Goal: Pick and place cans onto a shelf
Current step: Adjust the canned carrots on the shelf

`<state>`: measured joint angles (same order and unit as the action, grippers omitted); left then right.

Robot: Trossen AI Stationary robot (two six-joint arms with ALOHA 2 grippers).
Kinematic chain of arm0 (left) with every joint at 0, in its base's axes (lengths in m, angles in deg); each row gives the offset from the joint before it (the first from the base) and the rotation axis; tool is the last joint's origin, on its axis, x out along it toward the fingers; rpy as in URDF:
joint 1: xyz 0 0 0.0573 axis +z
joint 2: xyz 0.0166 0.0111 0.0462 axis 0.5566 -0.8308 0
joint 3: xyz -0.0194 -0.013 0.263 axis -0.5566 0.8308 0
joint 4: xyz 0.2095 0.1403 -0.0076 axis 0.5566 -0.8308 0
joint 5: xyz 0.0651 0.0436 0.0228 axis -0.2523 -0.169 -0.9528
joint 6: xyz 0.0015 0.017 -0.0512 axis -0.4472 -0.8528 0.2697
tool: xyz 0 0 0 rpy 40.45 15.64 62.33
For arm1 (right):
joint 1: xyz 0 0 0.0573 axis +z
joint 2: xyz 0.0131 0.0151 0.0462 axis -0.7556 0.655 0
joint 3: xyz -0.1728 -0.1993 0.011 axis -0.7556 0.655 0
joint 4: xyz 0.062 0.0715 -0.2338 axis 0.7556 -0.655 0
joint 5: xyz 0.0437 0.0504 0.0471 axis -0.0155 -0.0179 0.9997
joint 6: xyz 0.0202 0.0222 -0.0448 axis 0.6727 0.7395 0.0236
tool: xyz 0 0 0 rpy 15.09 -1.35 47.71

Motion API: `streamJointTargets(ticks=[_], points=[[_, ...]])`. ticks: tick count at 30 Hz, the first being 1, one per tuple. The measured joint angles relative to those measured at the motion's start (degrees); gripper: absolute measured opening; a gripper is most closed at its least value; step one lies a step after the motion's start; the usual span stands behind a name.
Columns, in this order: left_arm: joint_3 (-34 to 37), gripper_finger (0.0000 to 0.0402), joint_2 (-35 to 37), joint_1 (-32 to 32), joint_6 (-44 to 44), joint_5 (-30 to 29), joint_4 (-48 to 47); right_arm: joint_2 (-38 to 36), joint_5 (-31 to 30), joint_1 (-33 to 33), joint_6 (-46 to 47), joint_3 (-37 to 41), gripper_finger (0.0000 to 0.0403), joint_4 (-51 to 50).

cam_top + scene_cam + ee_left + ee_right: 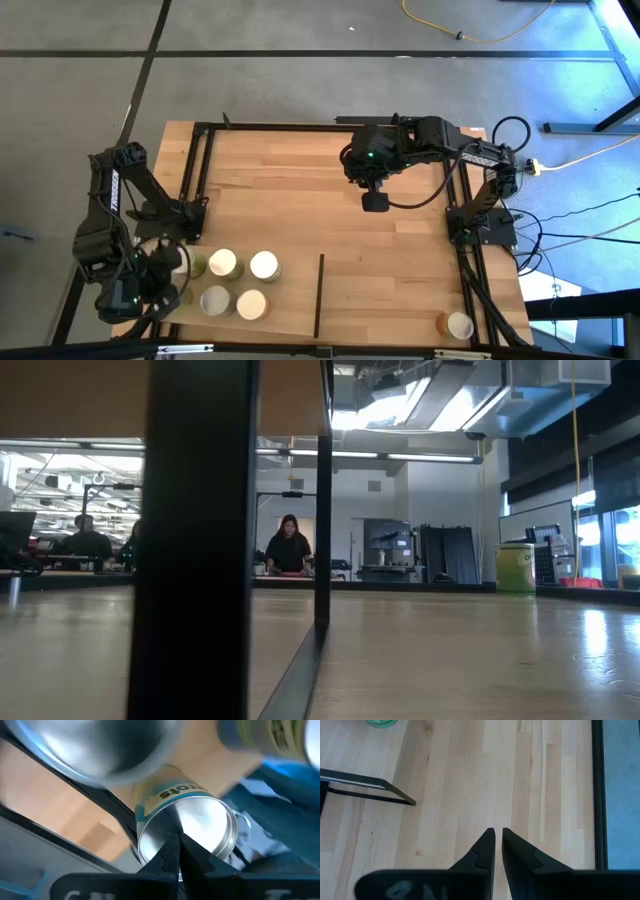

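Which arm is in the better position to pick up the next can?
The left, probably. Its gripper hangs right beside the cluster of cans at the table's near left. The right gripper waits over bare wood at mid-table, with only one can on its side.

A grey concrete floor [300, 70] with dark seams surrounds the table [290, 190]; a yellow cable [470, 35] snakes across it. Beyond, an open workshop: ceiling strip lights [420, 457], exposed ducting [470, 395], dark cabinets [445, 554], and people seated at desks (one [289, 546] facing this way).
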<state>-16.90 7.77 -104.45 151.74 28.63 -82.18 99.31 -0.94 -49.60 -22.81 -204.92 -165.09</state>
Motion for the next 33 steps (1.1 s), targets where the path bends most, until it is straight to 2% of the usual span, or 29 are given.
streamJointTargets(ticks=[4, 28, 33], points=[[0.4, 0.0, -0.2, 0.0, -0.1, -0.6, 3.7, 0.0, 0.0, 0.0, 0.0, 0.0, 0.0036, 0.0], [0.5, 0.0, -0.3, 0.0, -0.2, -3.6, 1.8, 0.0, 0.0, 0.0, 0.0, 0.0, 0.0036, 0.0], [0.6, 0.0, -0.3, 0.0, -0.9, -7.8, 1.1, 0.0, 0.0, 0.0, 0.0, 0.0, 0.0036, 0.1]])
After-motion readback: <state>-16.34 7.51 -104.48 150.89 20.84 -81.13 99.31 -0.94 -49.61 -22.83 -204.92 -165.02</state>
